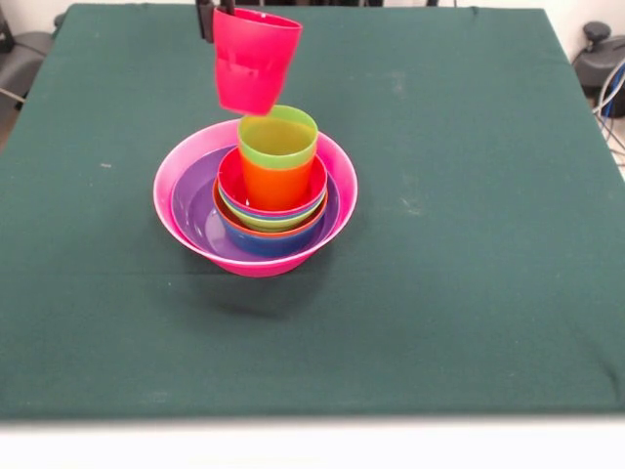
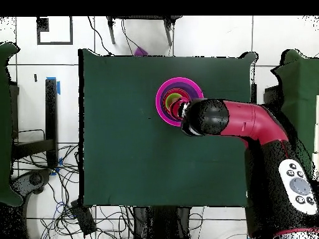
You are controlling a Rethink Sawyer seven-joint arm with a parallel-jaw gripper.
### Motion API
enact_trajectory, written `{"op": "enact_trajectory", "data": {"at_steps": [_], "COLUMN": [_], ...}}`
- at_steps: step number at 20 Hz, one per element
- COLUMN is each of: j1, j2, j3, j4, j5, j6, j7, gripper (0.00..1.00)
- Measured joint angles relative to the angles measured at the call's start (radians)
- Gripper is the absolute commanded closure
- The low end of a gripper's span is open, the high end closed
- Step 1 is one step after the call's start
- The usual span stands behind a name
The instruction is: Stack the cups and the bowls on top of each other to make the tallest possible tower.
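Note:
The tower stands mid-table: a huge pink bowl (image 1: 181, 210) holds a purple bowl (image 1: 195, 210) and several smaller nested bowls, the top one red-pink (image 1: 230, 176). An orange cup (image 1: 277, 184) stands in them with a lime green cup (image 1: 278, 139) nested in it. My gripper (image 1: 217, 14) shows at the top edge, shut on the rim of a red-pink cup (image 1: 254, 61). That cup hangs tilted in the air, just above and left of the green cup. In the overhead view the arm (image 2: 240, 121) covers the gripper and part of the tower (image 2: 163, 98).
The green cloth table (image 1: 469, 244) extends on all sides of the tower. Cables and floor clutter lie beyond the table's edges in the overhead view (image 2: 68, 205).

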Motion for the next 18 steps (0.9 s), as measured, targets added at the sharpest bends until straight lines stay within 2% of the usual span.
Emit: {"op": "enact_trajectory", "data": {"at_steps": [18], "j1": [0.003], "j2": [0.052], "j3": [-0.021], "j4": [0.000], "j5": [0.000], "j6": [-0.029], "j7": [0.000], "gripper": [1.00]}}
